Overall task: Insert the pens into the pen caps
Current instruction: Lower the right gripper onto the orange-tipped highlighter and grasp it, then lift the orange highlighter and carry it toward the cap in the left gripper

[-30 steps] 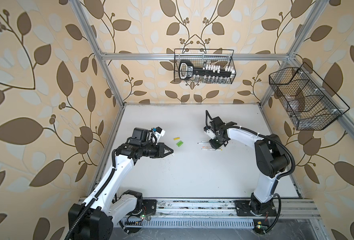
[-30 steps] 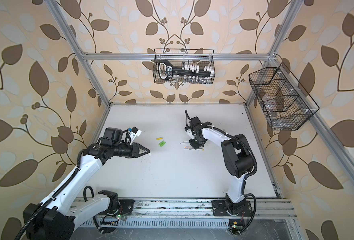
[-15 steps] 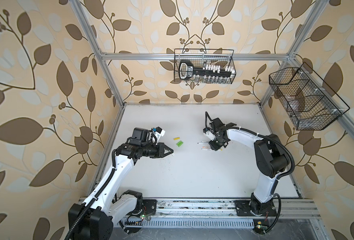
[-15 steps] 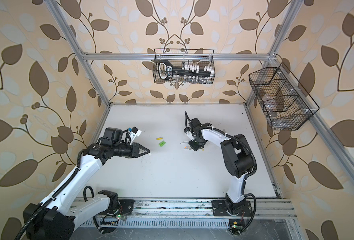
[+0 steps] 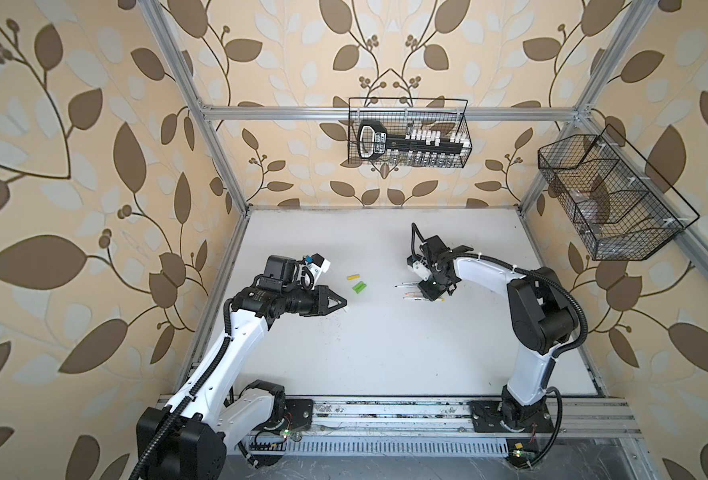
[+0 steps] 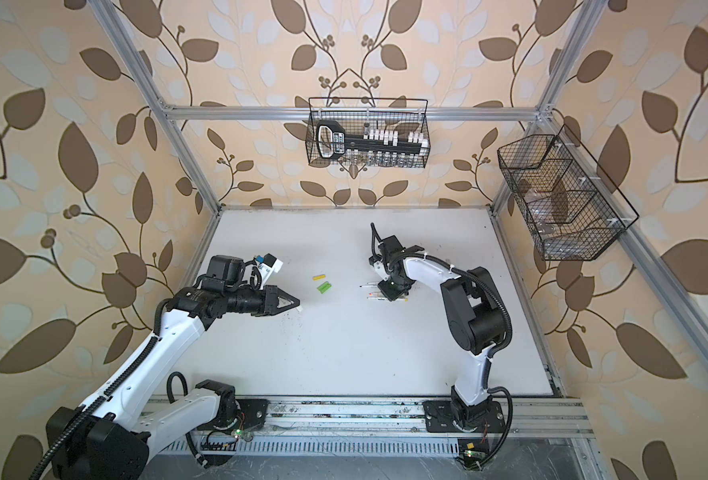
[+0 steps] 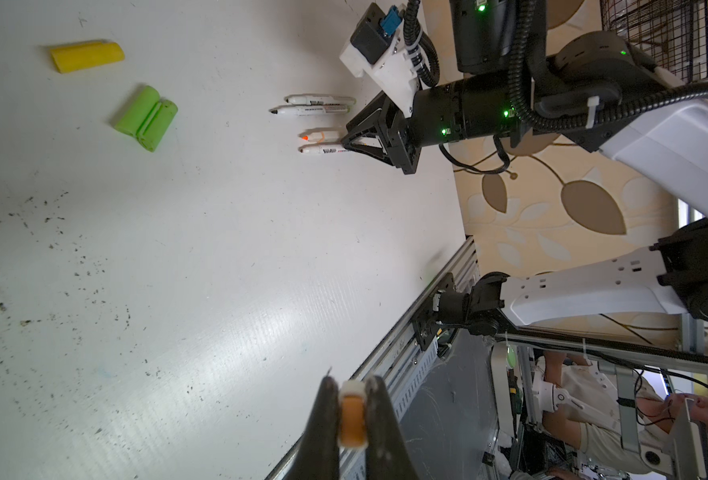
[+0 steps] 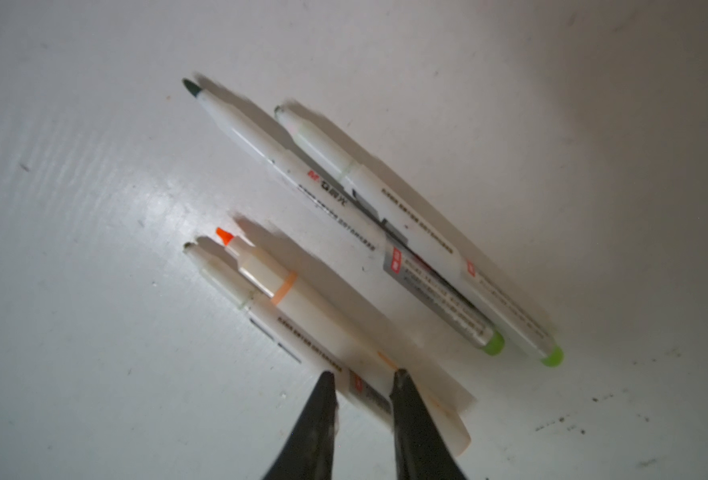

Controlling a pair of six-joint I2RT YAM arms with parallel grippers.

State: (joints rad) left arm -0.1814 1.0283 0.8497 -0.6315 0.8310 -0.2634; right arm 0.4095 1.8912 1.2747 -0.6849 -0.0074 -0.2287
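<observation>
The right tool (image 8: 362, 374), narrow, straddled the tail half of a slim white-grey marker pen (image 8: 294, 328), grip uncertain. The pen's tip pointed toward two bright green plastic caps (image 5: 359, 287). Beyond those caps, the left tool (image 7: 352, 411) pinched a stubby pale cap (image 7: 351, 388).

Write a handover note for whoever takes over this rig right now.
The left gripper is shut on the pale cap.
The right gripper is down at the pens, jaws either side of the pale-tipped pen; grip not confirmed.
The orange-tipped pen and two green-tailed pens lie beside it on the table.
The yellow cap and two green caps lie loose between the arms.
Done: nothing capped. Left: all four pens.
</observation>
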